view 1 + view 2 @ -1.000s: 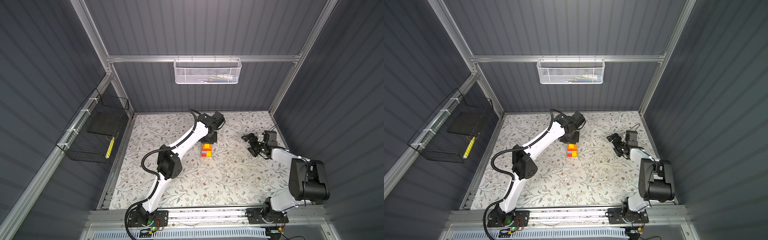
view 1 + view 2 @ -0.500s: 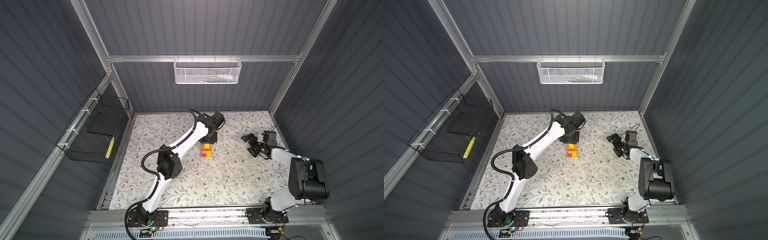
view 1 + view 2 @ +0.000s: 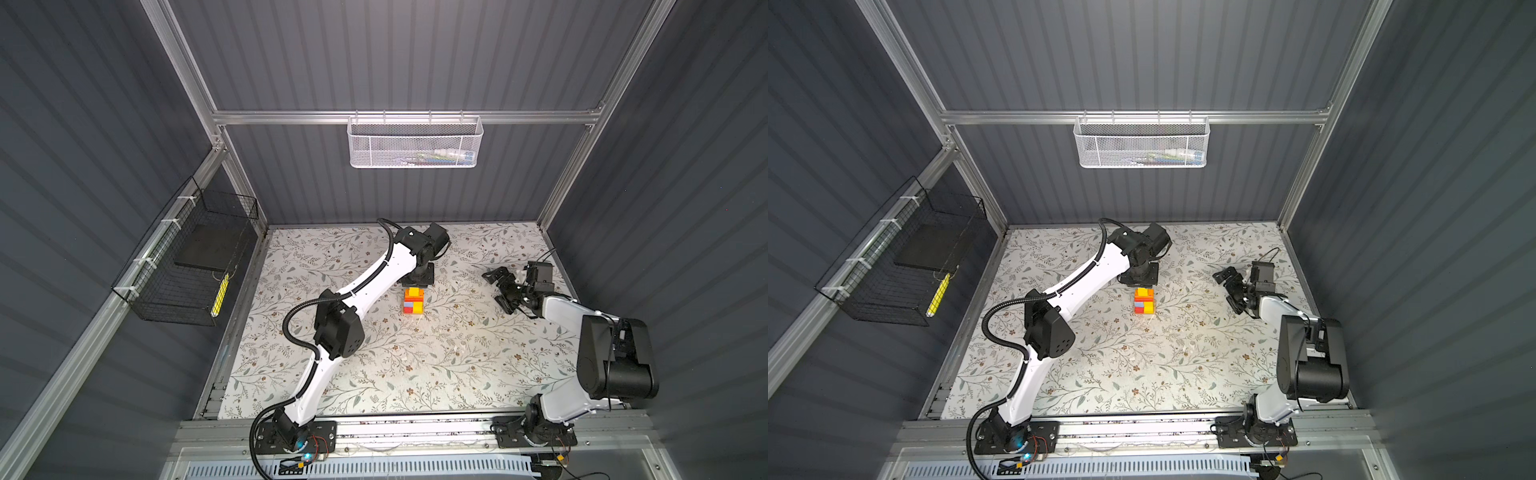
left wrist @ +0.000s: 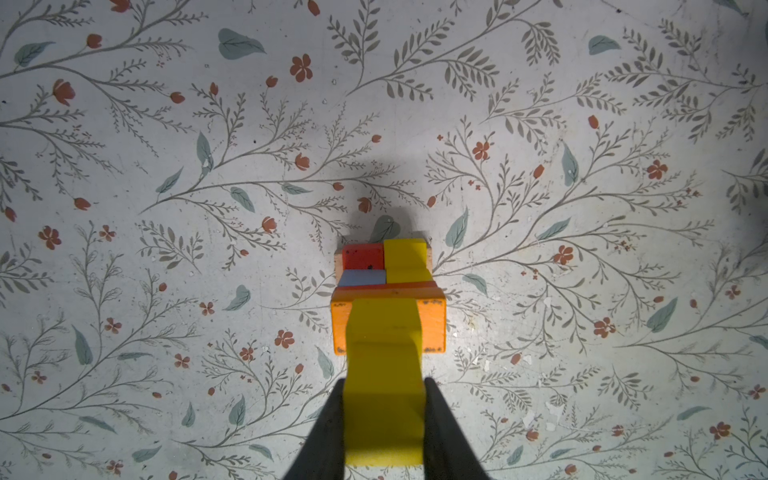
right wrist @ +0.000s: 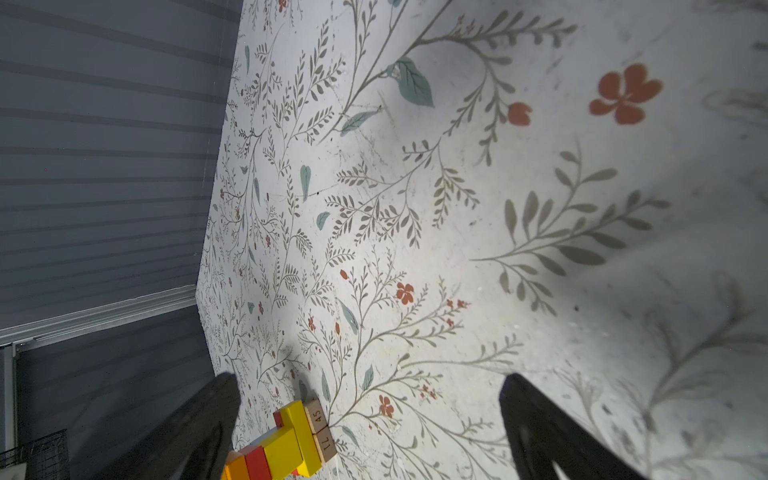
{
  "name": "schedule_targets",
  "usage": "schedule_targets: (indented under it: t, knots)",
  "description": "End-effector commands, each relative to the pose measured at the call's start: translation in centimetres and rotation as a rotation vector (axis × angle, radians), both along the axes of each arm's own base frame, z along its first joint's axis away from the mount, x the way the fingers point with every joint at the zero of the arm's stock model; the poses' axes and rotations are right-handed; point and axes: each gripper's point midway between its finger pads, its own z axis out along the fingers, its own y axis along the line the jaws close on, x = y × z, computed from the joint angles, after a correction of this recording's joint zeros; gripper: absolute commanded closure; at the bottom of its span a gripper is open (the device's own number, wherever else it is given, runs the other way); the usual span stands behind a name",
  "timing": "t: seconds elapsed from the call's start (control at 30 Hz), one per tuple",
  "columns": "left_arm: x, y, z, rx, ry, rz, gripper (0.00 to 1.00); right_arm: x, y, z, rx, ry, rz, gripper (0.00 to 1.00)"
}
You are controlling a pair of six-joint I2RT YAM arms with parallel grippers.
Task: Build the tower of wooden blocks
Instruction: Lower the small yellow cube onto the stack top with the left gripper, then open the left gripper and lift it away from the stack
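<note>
- Left hand (image 4: 384, 388) pinches the yellow block (image 4: 384, 332) atop the tower (image 3: 413, 301), which stands mid-way on the table (image 3: 415, 374).
- Right hand (image 3: 498, 291) idles spread, well apart.
- Nothing has shifted visibly; release seems next.

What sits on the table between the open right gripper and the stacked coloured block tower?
Nothing: in both top views only bare floral-patterned tabletop separates the black right gripper from the red, blue, yellow and orange wooden block tower.

Tower (image 3: 413, 301) layered red, light-blue, yellow and orange; counter (image 3: 436, 365) off-white, printed with grey sprigs, teal leaves, rust-red flowers.
</note>
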Motion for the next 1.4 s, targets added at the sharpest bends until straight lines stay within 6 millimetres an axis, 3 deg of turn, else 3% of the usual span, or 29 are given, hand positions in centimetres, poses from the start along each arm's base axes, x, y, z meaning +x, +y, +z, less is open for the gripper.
schedule_targets:
  t: [0.0,0.63,0.9,1.37]
  knots:
    - [0.5,0.0,0.6,-0.009,-0.021,0.019,0.70,0.6,0.1,0.5,-0.003,-0.017,0.006,0.01]
    - [0.7,0.1,0.7,-0.013,-0.027,0.034,0.71,0.6,0.1,0.4,-0.004,-0.013,0.008,0.01]
    - [0.7,0.1,0.5,-0.018,-0.019,0.033,0.63,0.5,0.1,0.3,-0.003,-0.011,0.008,0.01]
    - [0.6,0.1,2.1,-0.047,-0.051,0.032,0.36,0.5,0.1,0.5,-0.005,-0.015,0.008,0.01]
